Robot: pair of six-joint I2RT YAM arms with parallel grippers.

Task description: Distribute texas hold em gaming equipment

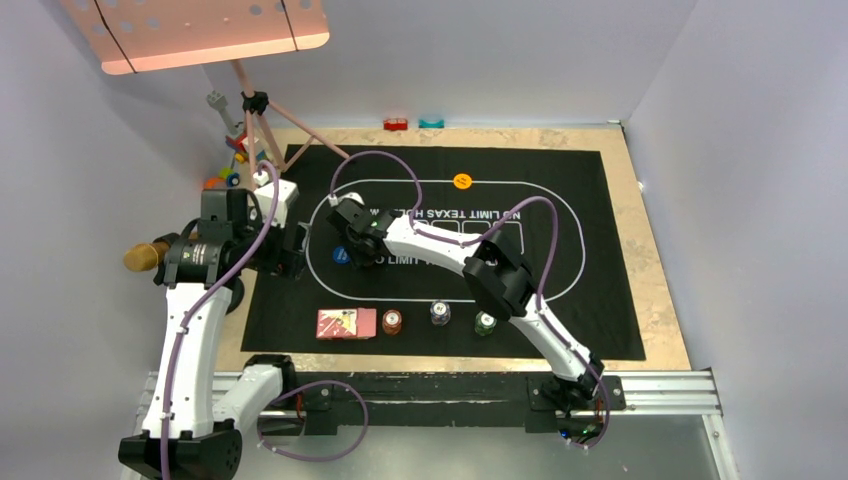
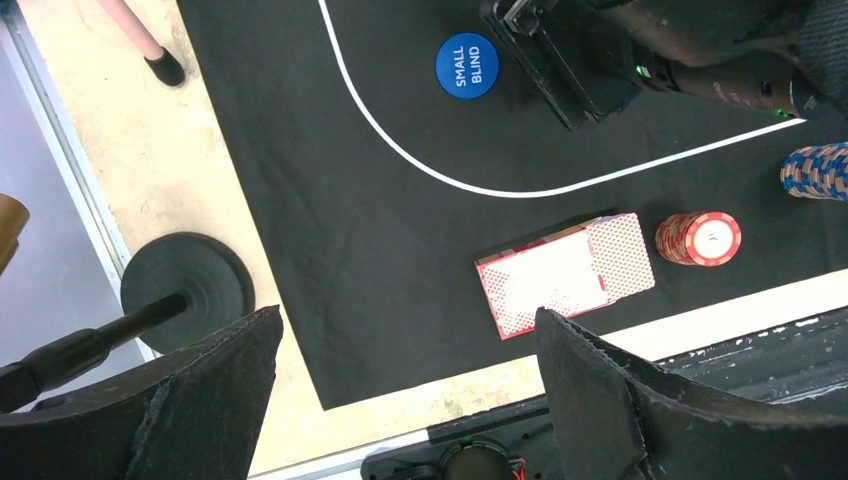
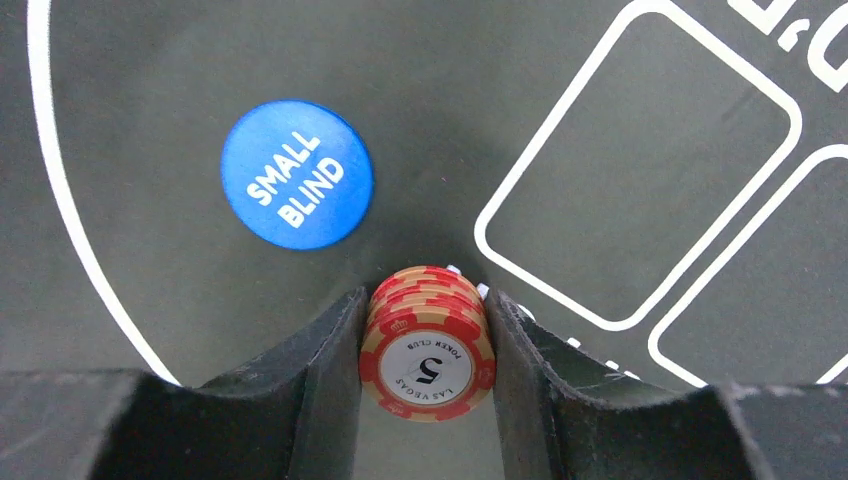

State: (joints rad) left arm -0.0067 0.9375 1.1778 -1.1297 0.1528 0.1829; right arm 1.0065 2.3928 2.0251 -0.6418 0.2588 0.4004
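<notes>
Right gripper point(image 3: 425, 335) pinches a short stack of red "5" chips point(image 3: 427, 345) over the black felt mat point(image 1: 600, 200), just beside the blue SMALL BLIND button point(image 3: 297, 174) inside the white oval, probably a seat's share, while the left gripper point(image 2: 400, 380) hangs wide open and empty above the mat's near-left corner, red-backed card deck point(image 2: 565, 275) below

Soft, even light fills the room from overhead, casting only faint shadows. The pink panel point(image 1: 195, 32) up top glows nearly washed out. The black mat point(image 1: 600, 250) soaks up light without glare. Both wrist views are sharp ahead of the fingers point(image 3: 300, 400), which themselves look dark and slightly blurred.
</notes>
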